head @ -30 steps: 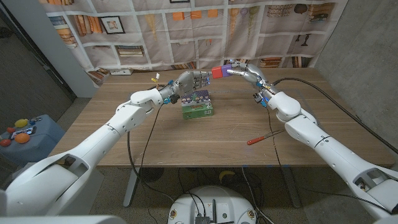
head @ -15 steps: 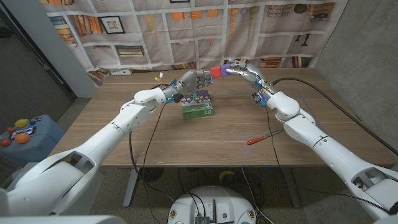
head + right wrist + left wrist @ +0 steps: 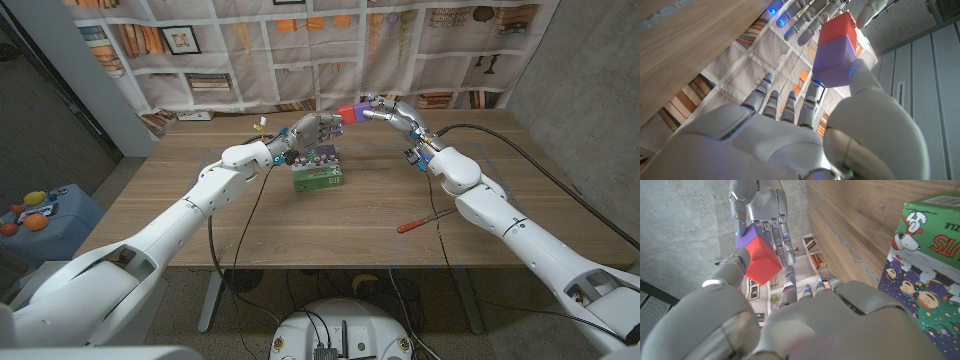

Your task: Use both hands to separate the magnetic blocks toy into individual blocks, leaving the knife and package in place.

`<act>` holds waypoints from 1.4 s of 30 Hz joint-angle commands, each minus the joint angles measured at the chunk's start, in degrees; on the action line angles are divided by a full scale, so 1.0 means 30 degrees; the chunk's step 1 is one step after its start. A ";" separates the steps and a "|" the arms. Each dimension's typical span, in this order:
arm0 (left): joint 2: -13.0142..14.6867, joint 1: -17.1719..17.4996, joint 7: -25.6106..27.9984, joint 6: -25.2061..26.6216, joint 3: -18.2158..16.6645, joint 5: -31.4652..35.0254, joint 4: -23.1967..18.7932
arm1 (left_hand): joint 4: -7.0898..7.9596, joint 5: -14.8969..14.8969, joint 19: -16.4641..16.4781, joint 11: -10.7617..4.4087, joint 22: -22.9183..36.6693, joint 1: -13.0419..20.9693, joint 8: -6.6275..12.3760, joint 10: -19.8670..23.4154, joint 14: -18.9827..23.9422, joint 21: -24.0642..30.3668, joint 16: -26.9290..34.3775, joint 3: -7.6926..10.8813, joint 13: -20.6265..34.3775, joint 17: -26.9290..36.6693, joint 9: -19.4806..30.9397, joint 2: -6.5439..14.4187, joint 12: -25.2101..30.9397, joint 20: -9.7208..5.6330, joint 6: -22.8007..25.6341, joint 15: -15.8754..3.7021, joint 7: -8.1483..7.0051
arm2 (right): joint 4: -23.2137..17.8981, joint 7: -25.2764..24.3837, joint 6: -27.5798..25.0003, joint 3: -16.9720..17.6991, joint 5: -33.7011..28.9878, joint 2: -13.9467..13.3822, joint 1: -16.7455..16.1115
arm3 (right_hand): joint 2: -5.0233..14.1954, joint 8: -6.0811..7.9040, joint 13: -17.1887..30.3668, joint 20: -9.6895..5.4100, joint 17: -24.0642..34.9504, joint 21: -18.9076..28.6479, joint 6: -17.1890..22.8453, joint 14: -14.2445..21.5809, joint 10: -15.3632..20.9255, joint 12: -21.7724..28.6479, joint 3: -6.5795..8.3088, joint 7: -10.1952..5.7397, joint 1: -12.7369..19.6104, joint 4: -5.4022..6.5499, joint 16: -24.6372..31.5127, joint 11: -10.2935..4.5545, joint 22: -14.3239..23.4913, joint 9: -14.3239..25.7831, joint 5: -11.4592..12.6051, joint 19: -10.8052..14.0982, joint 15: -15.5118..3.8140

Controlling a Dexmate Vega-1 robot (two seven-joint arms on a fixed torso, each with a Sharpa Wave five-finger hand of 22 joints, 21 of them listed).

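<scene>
Blocks toy (image 3: 352,111) held by right hand (image 3: 385,111), touching left hand (image 3: 314,129) fingertips, grip unclear.

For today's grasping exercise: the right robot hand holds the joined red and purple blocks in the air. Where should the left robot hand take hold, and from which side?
Grip the red block. It is the free end, pointing toward the left robot hand, while the right robot hand grips the purple block. Probably close on the red block's opposite flat faces, coming from the robot's left.
</scene>
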 commanded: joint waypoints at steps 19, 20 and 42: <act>-0.0510 0.1042 0.2767 -0.0517 0.0029 0.0765 -0.1217 | -0.0010 0.0064 -0.0909 -0.0816 0.0067 0.1195 0.0582 0.1228 -0.1017 0.0141 0.0156 0.0202 0.0027 0.0051 0.0117 -0.0183 0.0222 -0.0286 0.1980 -0.0421 -0.0645 | -0.0564 -0.0261 -0.0138 0.0125 -0.0131 -0.0251 -0.0400 | 0.1361 0.1216 0.0095 -0.0133 0.0105 -0.0008 0.2570 -0.0072 0.0031 -0.0057 -0.0139 -0.2451 0.1570 -0.0002 0.0063 -0.0013 0.0097 -0.0075 0.0120 -0.0014 0.0025; -0.0531 0.1111 0.2908 -0.0561 0.0002 0.0777 -0.1281 | -0.0011 0.0062 -0.0828 -0.0881 0.0067 0.1247 0.0590 0.1275 -0.0917 0.0147 0.0169 0.0200 0.0025 0.0051 0.0116 -0.0200 0.0216 -0.0321 0.2035 -0.0459 -0.0668 | -0.0595 -0.0266 -0.0154 0.0138 -0.0118 -0.0269 -0.0425 | 0.1363 0.1216 0.0095 -0.0128 0.0107 -0.0008 0.2574 -0.0067 0.0016 -0.0065 -0.0144 -0.2449 0.1571 0.0000 0.0066 -0.0010 0.0097 -0.0079 0.0121 -0.0015 0.0036; -0.1367 0.1709 0.3799 -0.2178 -0.0181 0.0838 -0.0986 | -0.0014 0.0052 0.0460 -0.1766 0.0061 0.2294 0.0726 0.2254 0.0440 0.0140 0.0190 0.0123 0.0020 0.0050 0.0101 -0.0457 0.0145 -0.0811 0.3124 -0.0876 -0.1609 | -0.0901 -0.0467 -0.0254 0.0323 -0.0027 -0.0415 -0.0754 | 0.1410 0.1242 0.0102 -0.0150 0.0145 0.0011 0.2650 -0.0032 0.0079 -0.0079 -0.0217 -0.2447 0.1609 0.0016 0.0091 0.0005 0.0098 -0.0105 0.0137 0.0038 0.0038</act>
